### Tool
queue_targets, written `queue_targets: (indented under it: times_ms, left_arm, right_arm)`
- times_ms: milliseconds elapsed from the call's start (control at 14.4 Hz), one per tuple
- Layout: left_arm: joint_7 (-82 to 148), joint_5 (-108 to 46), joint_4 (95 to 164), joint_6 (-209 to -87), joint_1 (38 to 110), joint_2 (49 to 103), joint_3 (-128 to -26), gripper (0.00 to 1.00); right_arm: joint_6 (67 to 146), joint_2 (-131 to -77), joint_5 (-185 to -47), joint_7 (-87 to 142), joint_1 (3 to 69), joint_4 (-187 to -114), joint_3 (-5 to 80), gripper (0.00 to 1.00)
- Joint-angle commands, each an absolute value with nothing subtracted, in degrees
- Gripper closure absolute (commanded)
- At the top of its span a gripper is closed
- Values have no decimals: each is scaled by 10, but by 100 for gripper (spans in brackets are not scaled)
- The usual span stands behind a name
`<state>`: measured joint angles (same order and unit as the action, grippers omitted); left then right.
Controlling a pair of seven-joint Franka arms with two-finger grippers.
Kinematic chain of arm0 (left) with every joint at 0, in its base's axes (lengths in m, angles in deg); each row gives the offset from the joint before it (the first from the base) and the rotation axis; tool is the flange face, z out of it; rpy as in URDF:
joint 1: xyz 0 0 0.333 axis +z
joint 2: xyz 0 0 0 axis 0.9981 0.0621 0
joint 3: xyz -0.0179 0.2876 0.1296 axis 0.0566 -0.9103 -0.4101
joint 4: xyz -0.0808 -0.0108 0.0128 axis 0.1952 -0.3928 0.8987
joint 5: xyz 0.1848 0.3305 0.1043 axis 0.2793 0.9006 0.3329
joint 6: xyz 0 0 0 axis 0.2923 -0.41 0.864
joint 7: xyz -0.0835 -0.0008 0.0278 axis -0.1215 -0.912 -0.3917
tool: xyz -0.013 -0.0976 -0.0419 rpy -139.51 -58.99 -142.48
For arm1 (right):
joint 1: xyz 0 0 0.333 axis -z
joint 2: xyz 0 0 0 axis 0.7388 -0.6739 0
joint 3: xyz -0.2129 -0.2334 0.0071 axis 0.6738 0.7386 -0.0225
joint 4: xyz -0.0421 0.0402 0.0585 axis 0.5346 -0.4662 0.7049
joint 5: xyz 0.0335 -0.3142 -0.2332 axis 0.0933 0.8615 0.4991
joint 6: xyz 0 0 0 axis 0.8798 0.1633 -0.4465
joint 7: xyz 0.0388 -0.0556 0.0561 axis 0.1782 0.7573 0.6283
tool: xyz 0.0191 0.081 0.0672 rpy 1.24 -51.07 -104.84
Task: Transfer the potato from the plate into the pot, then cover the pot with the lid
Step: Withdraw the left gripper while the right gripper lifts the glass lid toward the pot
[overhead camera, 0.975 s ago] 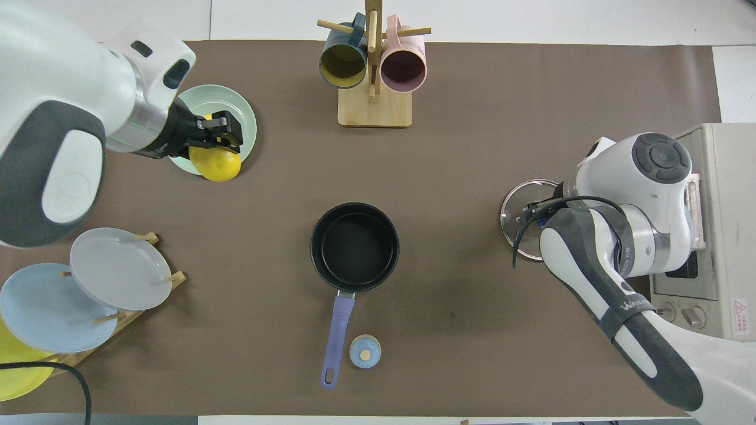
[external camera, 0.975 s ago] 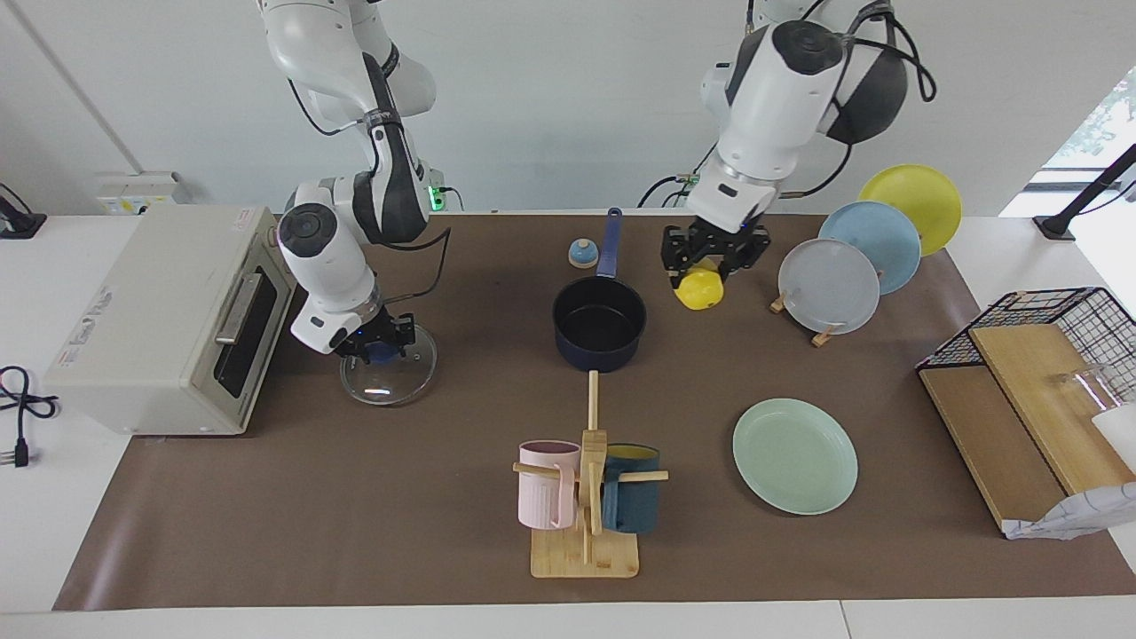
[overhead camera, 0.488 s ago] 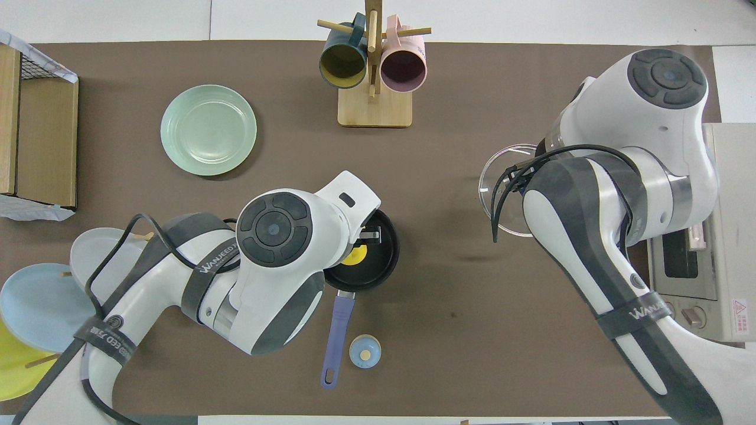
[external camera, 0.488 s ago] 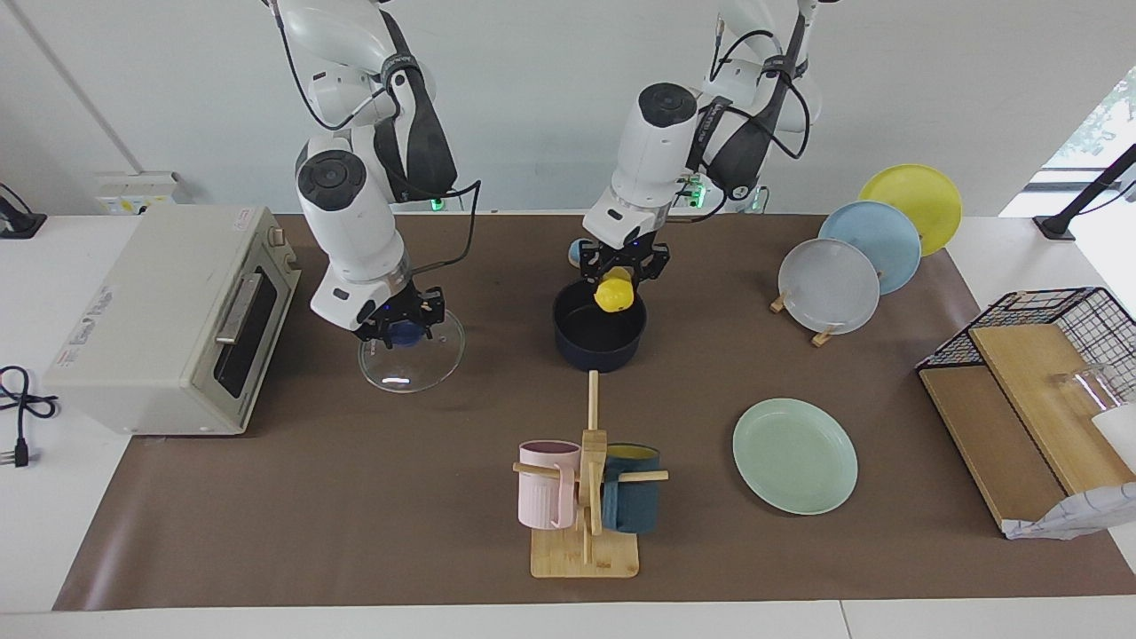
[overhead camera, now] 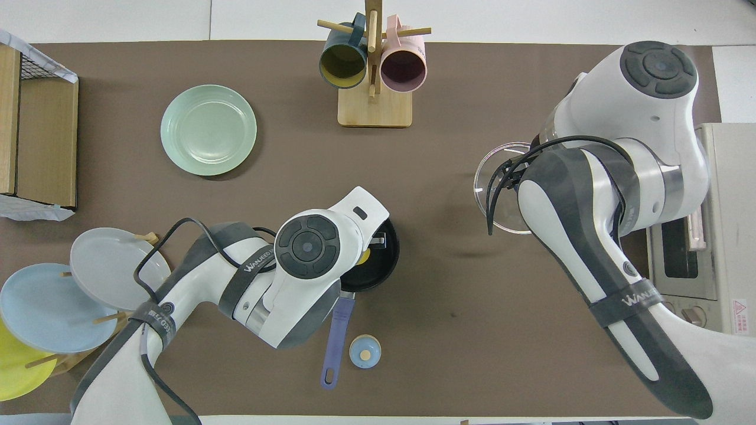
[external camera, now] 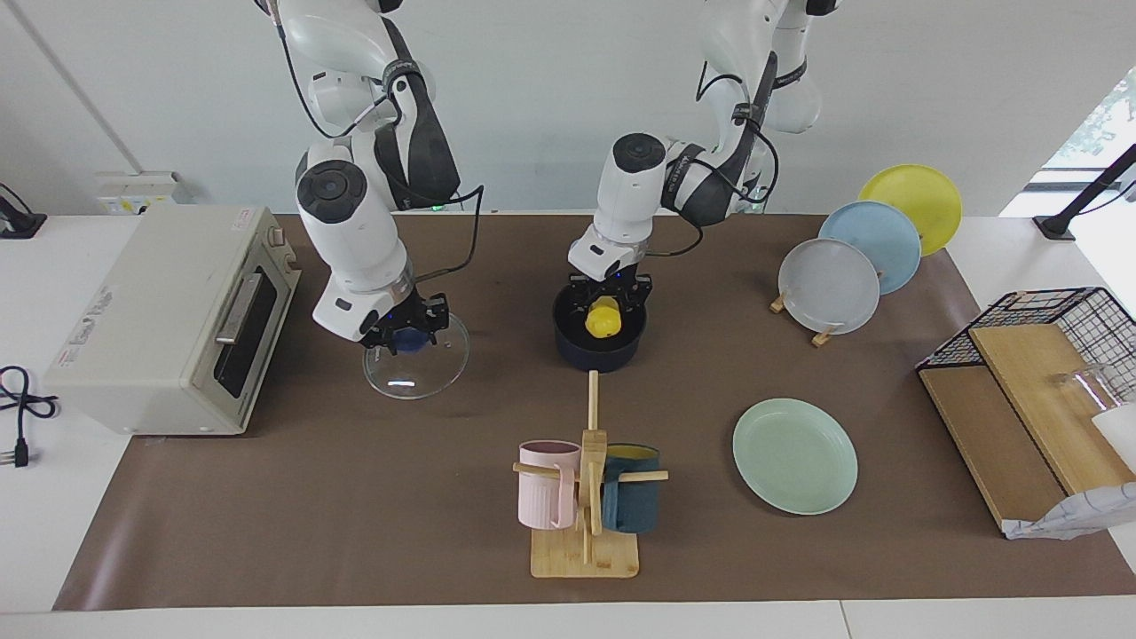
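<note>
The yellow potato (external camera: 603, 319) is between the fingers of my left gripper (external camera: 606, 306), low inside the dark navy pot (external camera: 600, 348) at the table's middle. In the overhead view my left arm covers most of the pot (overhead camera: 388, 260); a sliver of potato (overhead camera: 364, 257) shows. My right gripper (external camera: 406, 335) is shut on the blue knob of the glass lid (external camera: 417, 366) and holds it well above the mat, between the oven and the pot. The lid's rim (overhead camera: 493, 183) shows in the overhead view. The mint-green plate (external camera: 794, 454) lies bare toward the left arm's end.
A toaster oven (external camera: 169, 319) stands at the right arm's end. A mug rack (external camera: 586, 497) stands farther out than the pot. Upright plates in a rack (external camera: 830, 286) and a wire basket with boards (external camera: 1038, 373) are at the left arm's end. A small bell dome (overhead camera: 365, 352) sits beside the pot's handle (overhead camera: 336, 330).
My left gripper carried the potato from near the mint-green plate to over the pot, then lowered it inside. My right gripper lifted the lid and moved it slightly toward the pot.
</note>
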<state>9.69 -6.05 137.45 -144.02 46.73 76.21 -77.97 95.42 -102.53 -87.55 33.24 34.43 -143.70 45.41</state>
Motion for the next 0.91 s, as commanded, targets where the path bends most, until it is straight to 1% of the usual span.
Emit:
queue_targets:
  times_ms: [0, 418, 836]
  left_arm:
    - [58, -23, 1390, -1479, 448, 778, -790, 100]
    - [53, -17, 1409, -1490, 432, 785, -790, 100]
    - [55, -3, 1421, -1494, 430, 785, -790, 100]
  right_arm:
    - [942, -1030, -889, 334, 348, -1416, 442, 100]
    - [930, -1034, -888, 349, 347, -1404, 436, 100]
    - [930, -1036, -883, 366, 330, -1403, 436, 100]
